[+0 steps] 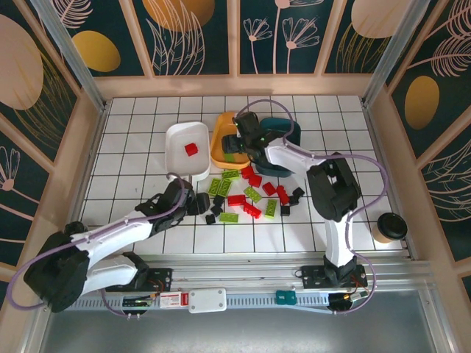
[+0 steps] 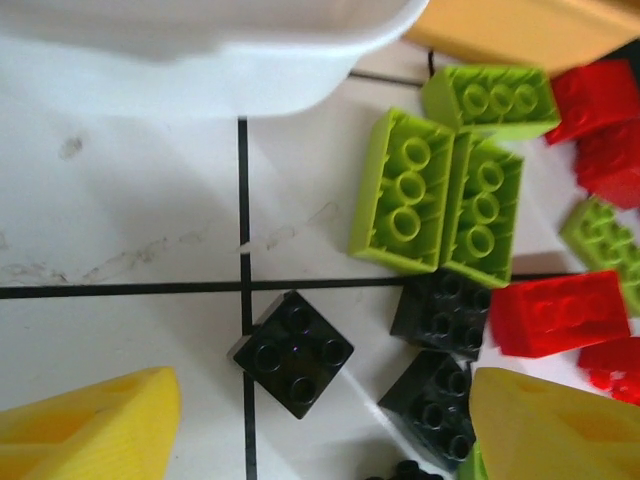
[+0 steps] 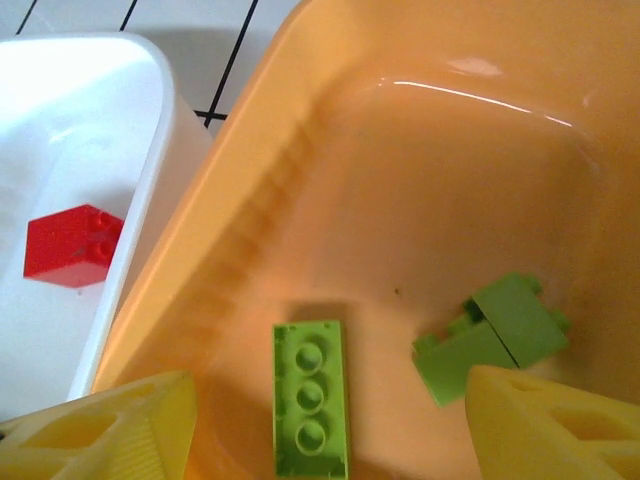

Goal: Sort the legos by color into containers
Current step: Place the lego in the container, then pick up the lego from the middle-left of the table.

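My left gripper (image 1: 199,203) hangs open and low over the pile's left edge, its yellow fingers (image 2: 90,425) either side of a black lego (image 2: 295,352) without touching it. Two more black legos (image 2: 442,312) lie just right, with lime green ones (image 2: 405,190) and a red one (image 2: 560,312) beyond. My right gripper (image 1: 246,143) is open over the orange tray (image 3: 400,150). Under it a lime green lego (image 3: 310,398) lies underside up, and another green piece (image 3: 490,335) sits to the right. The white tray (image 1: 176,140) holds one red lego (image 3: 72,245). The dark teal tray (image 1: 288,131) is partly hidden by the right arm.
Loose red, green and black legos (image 1: 250,195) are scattered on the tiled table in front of the trays. A paper cup (image 1: 388,226) stands at the right edge. Wooden walls fence the table. The white tray's near rim (image 2: 200,60) is close above my left gripper.
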